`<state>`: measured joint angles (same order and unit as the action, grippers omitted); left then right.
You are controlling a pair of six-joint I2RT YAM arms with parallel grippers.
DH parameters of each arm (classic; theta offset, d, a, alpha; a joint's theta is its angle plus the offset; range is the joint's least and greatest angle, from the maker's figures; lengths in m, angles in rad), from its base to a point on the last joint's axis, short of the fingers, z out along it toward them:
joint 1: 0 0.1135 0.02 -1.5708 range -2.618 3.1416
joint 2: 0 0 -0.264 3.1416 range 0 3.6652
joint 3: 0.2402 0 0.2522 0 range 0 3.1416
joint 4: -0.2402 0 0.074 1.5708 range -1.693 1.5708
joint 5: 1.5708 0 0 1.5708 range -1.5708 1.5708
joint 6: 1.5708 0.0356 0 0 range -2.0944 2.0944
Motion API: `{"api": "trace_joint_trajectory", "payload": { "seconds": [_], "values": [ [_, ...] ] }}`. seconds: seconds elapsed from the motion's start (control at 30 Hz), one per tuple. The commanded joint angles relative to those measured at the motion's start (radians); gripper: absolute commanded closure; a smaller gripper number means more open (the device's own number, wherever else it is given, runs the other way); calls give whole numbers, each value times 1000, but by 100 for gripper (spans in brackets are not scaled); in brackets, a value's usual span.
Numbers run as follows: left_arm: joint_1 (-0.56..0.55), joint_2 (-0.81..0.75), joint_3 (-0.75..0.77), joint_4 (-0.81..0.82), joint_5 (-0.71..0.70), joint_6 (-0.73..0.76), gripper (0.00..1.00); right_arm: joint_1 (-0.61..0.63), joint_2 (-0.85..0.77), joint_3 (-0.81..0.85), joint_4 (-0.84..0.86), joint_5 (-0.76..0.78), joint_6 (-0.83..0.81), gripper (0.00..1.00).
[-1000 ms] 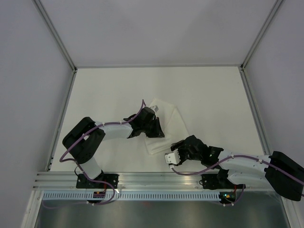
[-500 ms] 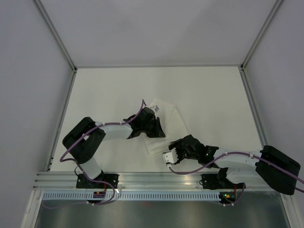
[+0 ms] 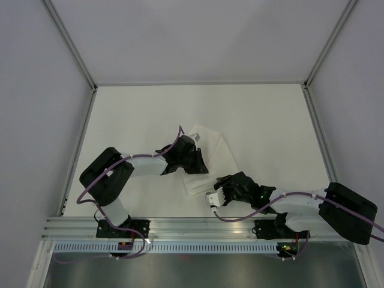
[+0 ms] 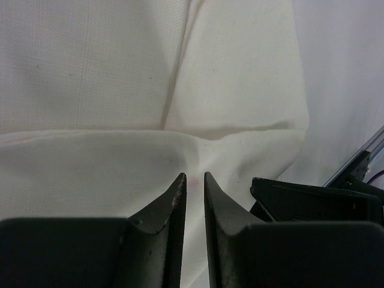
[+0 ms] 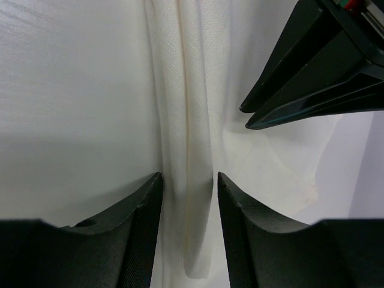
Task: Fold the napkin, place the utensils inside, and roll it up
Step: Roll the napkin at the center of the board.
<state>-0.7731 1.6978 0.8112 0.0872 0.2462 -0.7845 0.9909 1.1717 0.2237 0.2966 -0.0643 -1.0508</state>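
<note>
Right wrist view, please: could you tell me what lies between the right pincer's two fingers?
A raised fold of the napkin runs between the right pincer's fingers, as the right wrist view shows.

The napkin [image 4: 90,72] is finely woven white cloth, matt and softly creased. The fingers [image 5: 138,228] of the right gripper [image 5: 188,180] and the left gripper [image 4: 194,179] are smooth dark plastic with a faint sheen. The table [image 3: 264,114] looks smooth and matt. The rail [image 3: 180,227] at six o'clock is brushed metal.

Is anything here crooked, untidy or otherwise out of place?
The napkin lies askew to the table, and one edge is bunched into a ridge between the fingers of the open right gripper.
</note>
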Motion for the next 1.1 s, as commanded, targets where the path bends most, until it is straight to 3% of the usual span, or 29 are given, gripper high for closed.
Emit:
{"api": "trace_joint_trajectory", "payload": {
  "seconds": [0.0,0.4,0.67,0.87,0.97,1.0,1.07],
  "values": [
    [5,14,5,32,33,2,77,0,46,-29,44,40,2,51],
    [8,23,6,36,48,7,77,5,16,-29,-8,15,-14,53],
    [11,30,17,23,64,13,77,6,97,-11,-24,12,-57,54],
    [18,31,45,-10,73,30,77,5,132,45,-106,-9,-61,64],
    [21,30,57,-23,80,39,77,6,157,94,-175,-26,-45,76],
    [23,25,59,-26,79,41,77,6,163,103,-189,-28,-38,85],
    [29,20,60,-29,85,44,77,5,180,129,-226,-35,-31,89]
  ]
}}
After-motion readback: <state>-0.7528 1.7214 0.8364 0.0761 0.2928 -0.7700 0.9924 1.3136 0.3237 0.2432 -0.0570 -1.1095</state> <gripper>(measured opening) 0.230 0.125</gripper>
